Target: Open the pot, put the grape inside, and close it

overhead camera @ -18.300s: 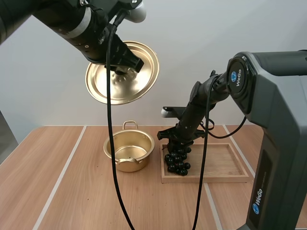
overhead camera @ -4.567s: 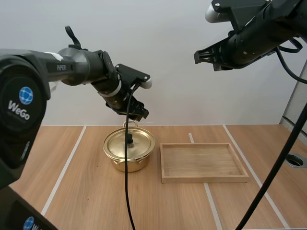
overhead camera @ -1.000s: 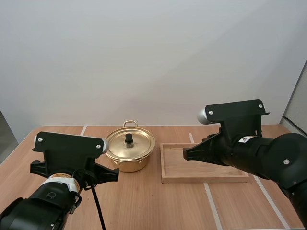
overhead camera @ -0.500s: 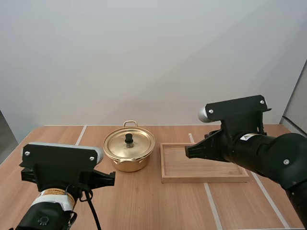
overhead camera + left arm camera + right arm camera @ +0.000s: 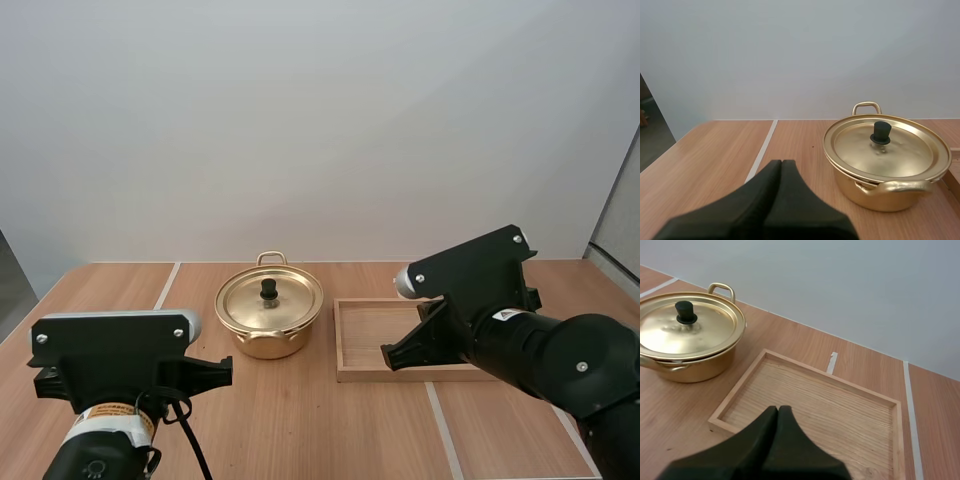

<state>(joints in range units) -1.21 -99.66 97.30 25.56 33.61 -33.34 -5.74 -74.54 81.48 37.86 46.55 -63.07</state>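
Note:
The gold pot (image 5: 268, 322) stands on the table with its lid (image 5: 270, 298) on and a black knob (image 5: 268, 288) on top. The pot (image 5: 887, 162) sits ahead of my left gripper (image 5: 781, 164), whose black fingers lie together as one wedge, shut on nothing and well short of it. My right gripper (image 5: 778, 411) is likewise shut with nothing in it, hovering over the near edge of the wooden tray (image 5: 815, 400), with the pot (image 5: 687, 337) off to its side. No grapes are visible; the pot's inside is hidden by the lid.
The wooden tray (image 5: 362, 372) lies bare right of the pot. Both arms' bulky bodies sit low at the table's front, the left one (image 5: 110, 380) and the right one (image 5: 510, 330). Pale lines run across the wooden tabletop.
Both arms have drawn back toward the front of the table, the left one sinking lower and the right one rising. The pot stays lidded, where earlier the lid was held up and grapes lay in the tray.

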